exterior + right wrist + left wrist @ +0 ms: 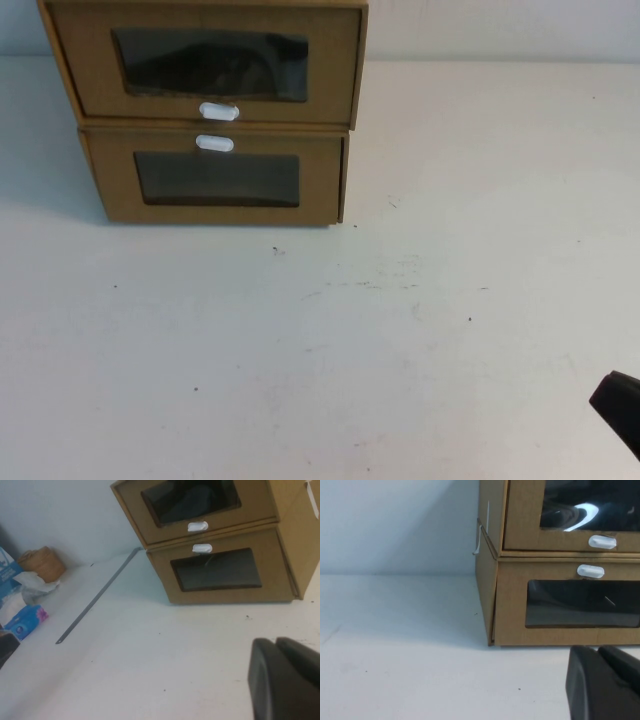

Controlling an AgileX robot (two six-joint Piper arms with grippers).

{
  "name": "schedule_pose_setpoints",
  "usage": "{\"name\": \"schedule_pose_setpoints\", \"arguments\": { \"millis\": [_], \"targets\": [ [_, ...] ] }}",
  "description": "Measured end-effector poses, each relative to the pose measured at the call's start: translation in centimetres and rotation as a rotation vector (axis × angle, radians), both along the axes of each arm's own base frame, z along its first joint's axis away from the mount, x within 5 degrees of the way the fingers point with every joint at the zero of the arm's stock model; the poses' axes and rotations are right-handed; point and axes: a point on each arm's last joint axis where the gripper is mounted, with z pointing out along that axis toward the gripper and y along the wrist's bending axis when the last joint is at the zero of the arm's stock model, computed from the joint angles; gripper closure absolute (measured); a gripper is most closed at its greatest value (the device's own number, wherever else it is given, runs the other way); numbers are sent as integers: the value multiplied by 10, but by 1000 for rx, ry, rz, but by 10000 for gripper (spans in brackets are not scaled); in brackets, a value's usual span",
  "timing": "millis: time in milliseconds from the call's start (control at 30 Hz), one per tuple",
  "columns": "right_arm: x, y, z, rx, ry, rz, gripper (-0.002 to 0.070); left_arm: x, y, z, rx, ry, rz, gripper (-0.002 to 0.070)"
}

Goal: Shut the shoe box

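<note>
shoe box (215,62) far left, atop twin box (218,180); right hand (620,408) near right, left hand (602,685) nearer it; grips cannot be told.

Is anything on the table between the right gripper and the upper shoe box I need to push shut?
Nothing visible. The right gripper hovers at the table's near right; bare white table lies between it and the upper shoe box, stacked on the lower box. The left gripper shows only in the wrist views.
</note>
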Motion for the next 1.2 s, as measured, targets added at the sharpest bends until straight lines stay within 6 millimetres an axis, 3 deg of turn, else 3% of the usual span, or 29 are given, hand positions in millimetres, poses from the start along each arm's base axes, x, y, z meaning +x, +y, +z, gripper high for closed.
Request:
{"name": "schedule_pose_setpoints", "arguments": {
  "millis": [133, 300, 533, 667, 900, 1200],
  "targets": [
    [0, 0, 1, 3, -13, -1, 687, 0, 0, 0, 0, 0, 1, 680],
    [-1, -5, 5, -62, -151, -31, 687, 0, 0, 0, 0, 0, 1, 680],
    [4, -38, 6, -128, -199, -439, 687, 0, 0, 0, 0, 0, 1, 680],
    [-3, -51, -8, -173, -135, -606, 687, 0, 0, 0, 0, 0, 1, 680],
    [-9, -56, -62, -243, -55, -665, 687, 0, 0, 0, 0, 0, 1, 680],
    [-12, -56, -82, -401, 104, -616, 687, 0, 0, 0, 0, 0, 1, 680]
  ]
}}
